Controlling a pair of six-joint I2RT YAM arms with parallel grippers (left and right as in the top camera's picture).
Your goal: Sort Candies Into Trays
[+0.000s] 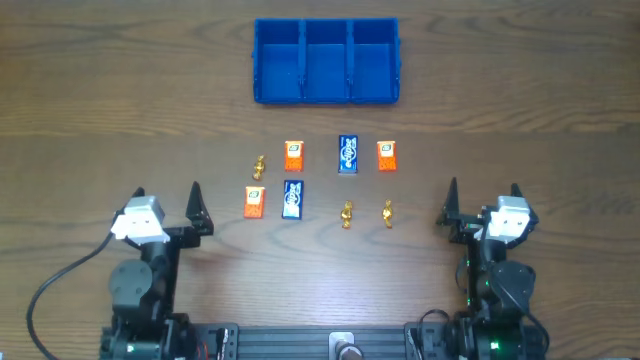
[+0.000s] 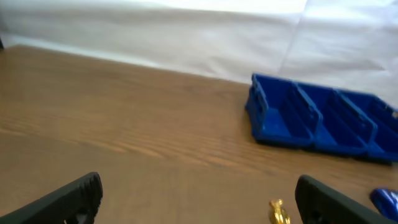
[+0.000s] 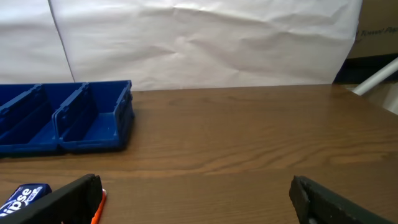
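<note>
no sorting was done yet: the blue tray (image 1: 326, 98), upper centre of the top view, held nothing in its three compartments; all eight candies (image 1: 292, 199) (orange, blue, gold) lay mid-frame on the wooden table (image 1: 100, 110). left gripper (image 1: 168, 208) and right gripper (image 1: 482, 208), lower left and lower right, had fingers spread wide, empty. a white backdrop (image 3: 186, 43) stood behind.

The left end effector (image 2: 199, 186) hovers low over the wooden tabletop (image 2: 124, 124), its two dark fingers spread wide apart. A gold-wrapped candy (image 2: 278, 213) lies close to one finger, with a blue-wrapped candy (image 2: 385, 200) nearby. Farther off stands a blue compartmented tray (image 2: 280, 134), with a white backdrop (image 2: 186, 37) behind it.
</note>
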